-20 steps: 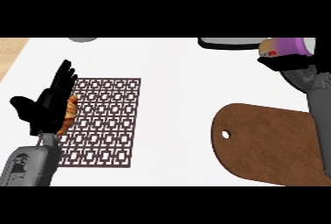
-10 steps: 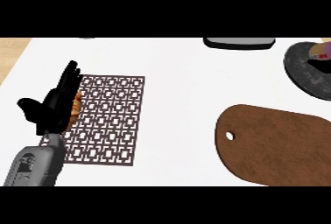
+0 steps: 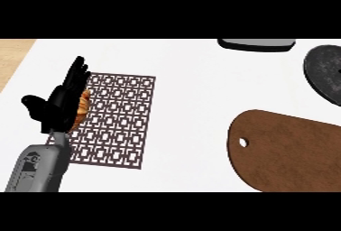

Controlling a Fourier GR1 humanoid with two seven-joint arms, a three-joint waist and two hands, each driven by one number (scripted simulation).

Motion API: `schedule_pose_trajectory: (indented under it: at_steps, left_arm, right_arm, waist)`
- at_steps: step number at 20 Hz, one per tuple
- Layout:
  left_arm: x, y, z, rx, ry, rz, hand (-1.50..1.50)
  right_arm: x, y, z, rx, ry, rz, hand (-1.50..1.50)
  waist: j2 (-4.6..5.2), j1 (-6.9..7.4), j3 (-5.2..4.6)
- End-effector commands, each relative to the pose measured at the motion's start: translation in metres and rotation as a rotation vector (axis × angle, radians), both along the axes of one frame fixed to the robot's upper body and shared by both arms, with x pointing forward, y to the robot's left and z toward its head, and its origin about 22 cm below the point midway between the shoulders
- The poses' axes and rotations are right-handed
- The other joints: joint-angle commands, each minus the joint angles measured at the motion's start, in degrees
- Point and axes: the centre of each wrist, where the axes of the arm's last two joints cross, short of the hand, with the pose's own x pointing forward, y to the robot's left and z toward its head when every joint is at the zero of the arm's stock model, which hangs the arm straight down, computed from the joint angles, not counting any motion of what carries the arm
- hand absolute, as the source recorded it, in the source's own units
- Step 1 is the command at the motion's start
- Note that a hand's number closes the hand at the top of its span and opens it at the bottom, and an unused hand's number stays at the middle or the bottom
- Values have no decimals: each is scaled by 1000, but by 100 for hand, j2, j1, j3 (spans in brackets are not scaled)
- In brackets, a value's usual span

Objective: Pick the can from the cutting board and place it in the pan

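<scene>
Head view shows the left hand (image 3: 61, 103) at the left of the frame, fingers straight and together, pointing up, resting over the left edge of a patterned mat (image 3: 114, 121); an orange-brown object (image 3: 83, 104) peeks from behind it. At lower right the brown cutting board (image 3: 293, 151) lies bare. No can shows, nor the right hand. A dark pan (image 3: 325, 72) sits at the upper right edge, likely the destination.
</scene>
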Motion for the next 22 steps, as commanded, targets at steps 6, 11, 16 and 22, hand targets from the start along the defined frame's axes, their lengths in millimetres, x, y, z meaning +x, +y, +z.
schedule_pose_trajectory:
  at_steps: [6,11,16,22]
  left_arm:
    - [3,-3,8,-2,-8,-20,0]
    - [2,1,5,-9,-13,-9,0]
    - [-1,-1,-6,-11,4,-7,0]
    - [-3,17,-2,4,-7,34,0]
  right_arm:
    - [-10,-7,-33,357,123,65,-150]
    - [-24,-20,-40,432,122,146,-150]
    - [-20,-16,-38,429,-51,184,-150]
    - [-30,-25,-46,554,-294,175,-150]
  waist:
    - [30,102,25]
    - [39,52,26]
    - [1,-1,18]
    - [-66,-115,5]
